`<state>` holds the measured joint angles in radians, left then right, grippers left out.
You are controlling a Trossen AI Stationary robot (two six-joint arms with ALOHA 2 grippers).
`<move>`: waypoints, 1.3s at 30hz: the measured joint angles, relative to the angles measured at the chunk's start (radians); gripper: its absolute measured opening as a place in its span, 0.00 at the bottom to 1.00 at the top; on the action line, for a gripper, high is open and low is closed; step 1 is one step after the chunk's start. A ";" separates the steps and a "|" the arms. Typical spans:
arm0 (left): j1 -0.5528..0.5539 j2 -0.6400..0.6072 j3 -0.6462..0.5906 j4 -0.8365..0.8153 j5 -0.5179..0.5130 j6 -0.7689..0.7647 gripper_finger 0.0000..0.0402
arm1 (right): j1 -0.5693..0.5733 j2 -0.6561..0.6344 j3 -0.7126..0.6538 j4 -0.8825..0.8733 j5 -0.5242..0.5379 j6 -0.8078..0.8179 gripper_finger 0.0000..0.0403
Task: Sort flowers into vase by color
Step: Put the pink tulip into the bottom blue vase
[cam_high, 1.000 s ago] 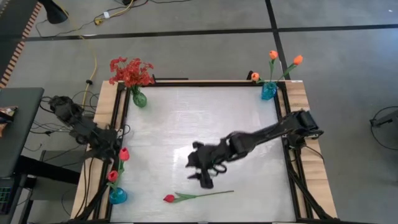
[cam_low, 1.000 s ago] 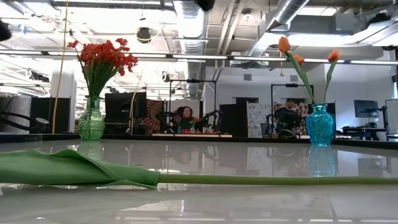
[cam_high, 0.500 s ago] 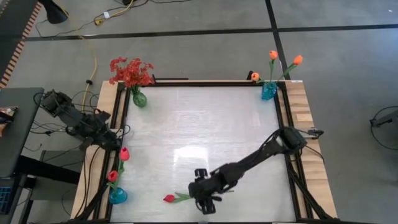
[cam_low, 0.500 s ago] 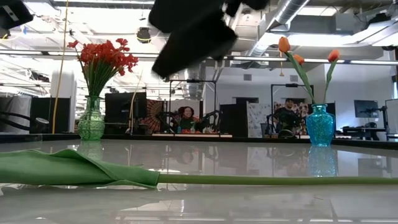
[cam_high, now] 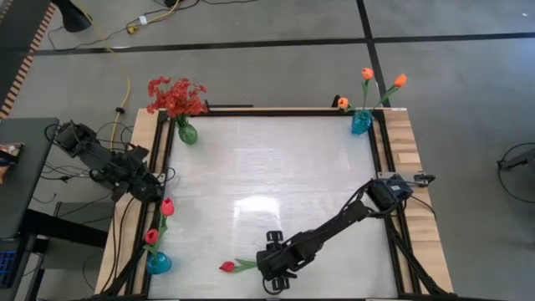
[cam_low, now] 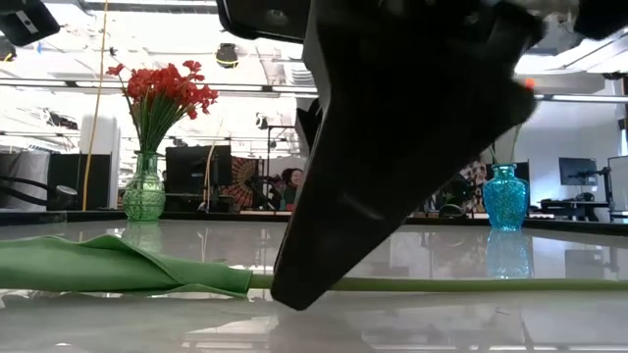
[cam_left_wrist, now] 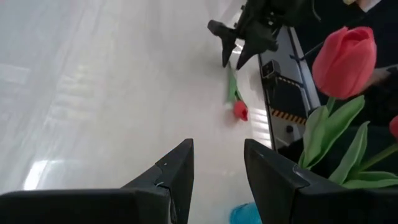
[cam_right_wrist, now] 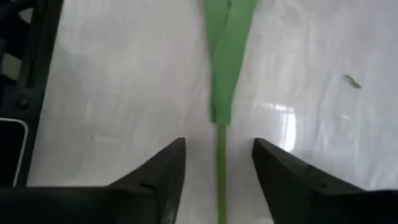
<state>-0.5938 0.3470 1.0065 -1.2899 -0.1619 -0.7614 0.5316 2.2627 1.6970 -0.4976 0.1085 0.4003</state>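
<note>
A single pinkish-red tulip (cam_high: 238, 265) lies flat near the table's near edge, bloom toward the left; its stem (cam_right_wrist: 221, 168) and leaf (cam_low: 108, 265) rest on the tabletop. My right gripper (cam_high: 276, 266) is lowered over the stem, open, pointing down, one finger on each side (cam_right_wrist: 218, 146) without touching it. In the low view its finger (cam_low: 392, 147) reaches down to the stem (cam_low: 442, 283). My left gripper (cam_high: 155, 191) waits open at the left edge (cam_left_wrist: 217, 152), beside the tulips of the near-left vase.
A green vase with red sprays (cam_high: 187, 132) stands at the far left corner, a blue vase with orange tulips (cam_high: 361, 122) at the far right corner, and a blue vase with two pinkish-red tulips (cam_high: 157, 262) at the near left corner. The middle of the table (cam_high: 267, 167) is bare.
My right gripper has travelled from the table's middle toward the near edge and come down over the lying tulip's stem, ending with its fingers on either side of it. The tulip has stayed where it was.
</note>
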 joint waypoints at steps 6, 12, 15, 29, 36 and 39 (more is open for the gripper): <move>0.000 0.000 0.000 0.002 -0.001 -0.007 0.32 | 0.002 0.000 0.000 -0.036 0.038 -0.005 0.29; 0.000 0.000 0.000 0.001 -0.008 -0.002 0.32 | 0.036 0.000 0.000 -0.051 0.057 -0.046 0.04; 0.000 0.000 0.000 0.003 -0.008 0.010 0.32 | 0.039 -0.006 -0.001 -0.050 0.080 -0.006 0.06; 0.000 -0.001 0.091 0.117 -0.243 0.204 0.32 | -0.132 -0.225 -0.004 -0.112 0.075 0.045 0.04; -0.001 -0.001 0.122 0.408 -0.293 0.455 0.32 | -0.289 -0.374 -0.004 -0.007 0.173 0.024 0.04; -0.001 0.011 0.122 0.503 -0.325 0.533 0.32 | -0.345 -0.427 -0.003 0.175 0.182 -0.054 0.04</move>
<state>-0.5945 0.3583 1.1285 -0.7871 -0.4874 -0.2285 0.1870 1.8356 1.6939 -0.3224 0.2907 0.3468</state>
